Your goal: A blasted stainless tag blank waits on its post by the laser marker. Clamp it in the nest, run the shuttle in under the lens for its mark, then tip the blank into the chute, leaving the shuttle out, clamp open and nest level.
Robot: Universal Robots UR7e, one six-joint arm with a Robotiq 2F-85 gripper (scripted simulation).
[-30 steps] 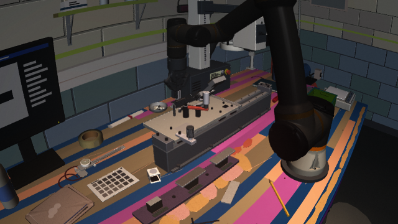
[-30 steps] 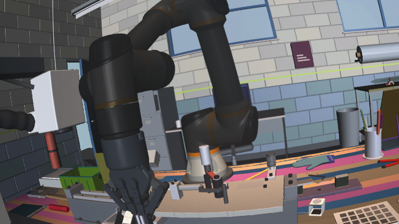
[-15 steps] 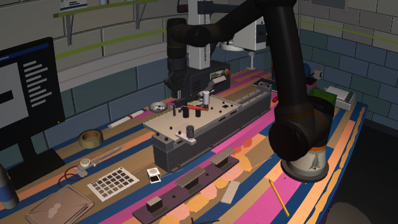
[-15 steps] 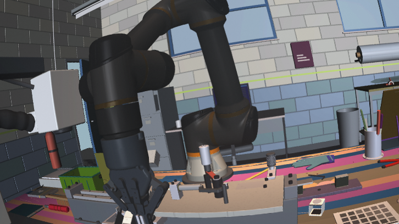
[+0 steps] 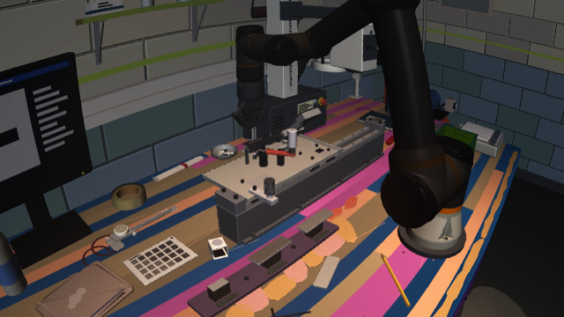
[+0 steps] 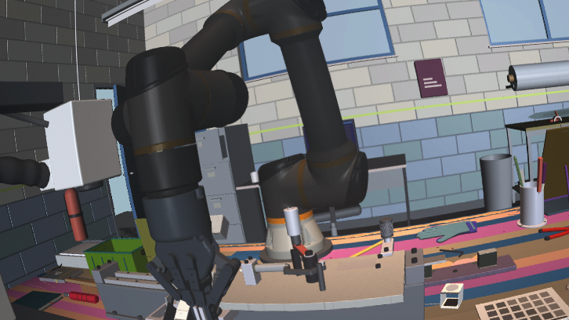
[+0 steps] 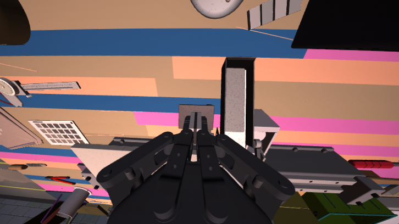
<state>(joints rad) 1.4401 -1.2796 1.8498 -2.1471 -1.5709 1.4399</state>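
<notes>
At the middle of the bench the shuttle plate [image 5: 273,165] sits at the near end of its dark rail base [image 5: 304,185], away from the laser marker [image 5: 291,66] behind it. On the plate stands the toggle clamp [image 5: 282,152] with its red lever and grey upright handle [image 6: 293,223]. My gripper [image 7: 196,122] is at the plate's far edge, closed on the tag blank, a small grey tilted plate [image 7: 196,113] held at its tips. Beside that plate a speckled grey bar in a dark channel [image 7: 235,97] runs away from me.
The marker's column and black cabinet [image 5: 291,110] rise right behind my wrist. A metal dish [image 5: 224,151], a tape roll [image 5: 128,196] and a monitor [image 5: 35,132] lie left of the shuttle. A purple fixture strip with blocks [image 5: 269,259] lies in front. A green bin [image 6: 115,254] sits past the rail's end.
</notes>
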